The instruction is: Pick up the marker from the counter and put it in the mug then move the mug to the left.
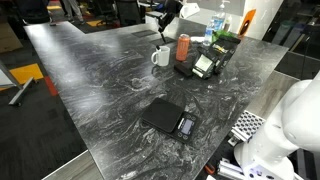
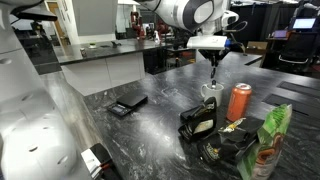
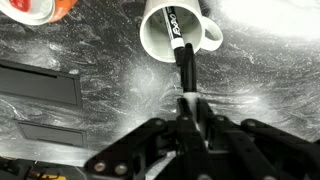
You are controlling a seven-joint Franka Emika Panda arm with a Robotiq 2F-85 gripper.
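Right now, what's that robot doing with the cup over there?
The robot's end effector is shut on a black marker and is holding it over the white mug. The marker's lower end is still above the mug's opening, and it has not been let go. The mug stands on the dark counter next to a red-orange can.
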